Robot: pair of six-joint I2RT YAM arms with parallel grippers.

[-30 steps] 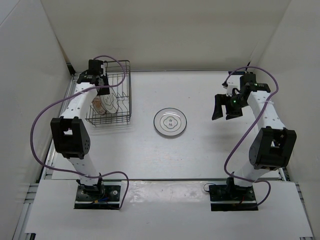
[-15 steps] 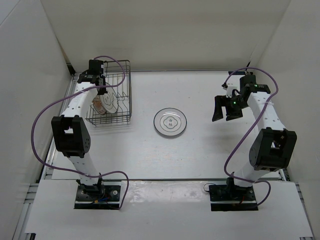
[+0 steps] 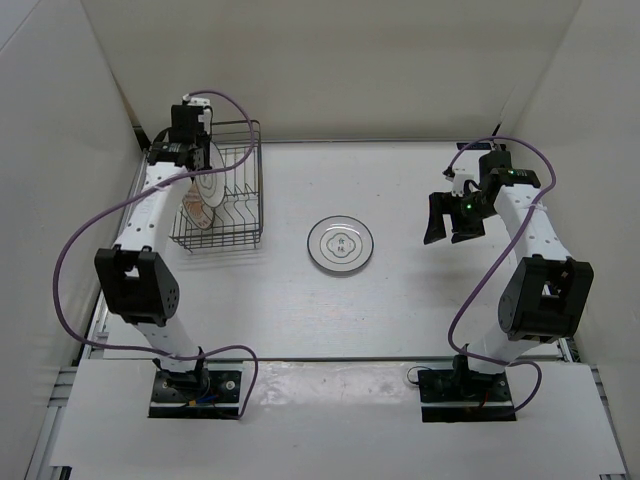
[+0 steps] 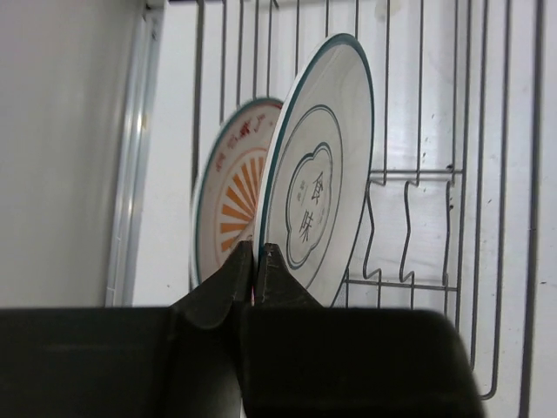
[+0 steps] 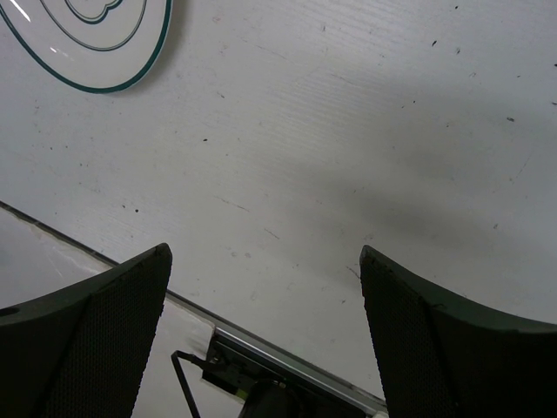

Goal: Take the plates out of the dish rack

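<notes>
Left hand grips white plate upright — over the dish rack.

My white arms have black joints and looping purple cables; the black right gripper shows a green light.

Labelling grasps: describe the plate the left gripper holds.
In the dish rack at the far left of the table, the left gripper pinches the rim of an upright plate. It is white with dark rings; its neighbour has orange rays.
</notes>
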